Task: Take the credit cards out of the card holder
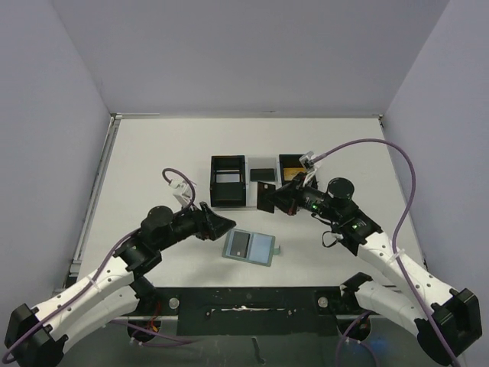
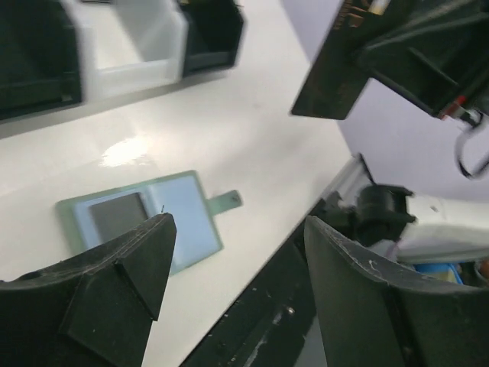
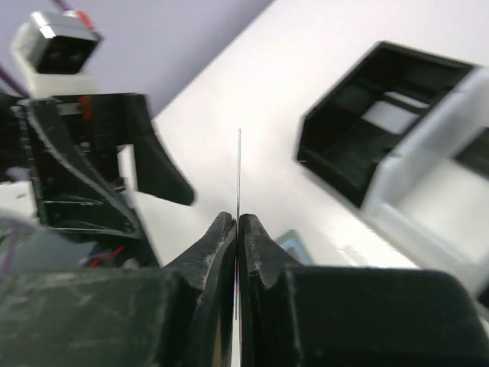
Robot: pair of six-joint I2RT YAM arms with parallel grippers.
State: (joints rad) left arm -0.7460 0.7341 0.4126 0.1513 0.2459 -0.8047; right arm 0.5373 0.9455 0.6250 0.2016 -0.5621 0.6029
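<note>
Two cards to account for: one aloft, one in its pocket

The white table (image 1: 153,153) carries a row of black boxes (image 1: 228,181) at upper centre. In the right-hand one a gold-orange patch (image 1: 291,161) shows, probably a card already dropped there. Just below centre lies the card holder (image 1: 263,248), opened flat so both pale blue pockets face up, its tab (image 2: 225,202) pointing right.

The right gripper (image 1: 281,196) is clamped tight on a black card (image 1: 266,197), held upright by one edge. The right wrist view shows it only as a thin line between the pressed fingers. It hangs above the table between holder and boxes, seemingly bound for a box.

The left gripper (image 1: 221,226) stands wide apart and grips nothing, hovering just left of the holder. A dark card (image 2: 118,215) sits in the holder's left pocket, the one nearer those open fingers, so it looks like the next pick.
</note>
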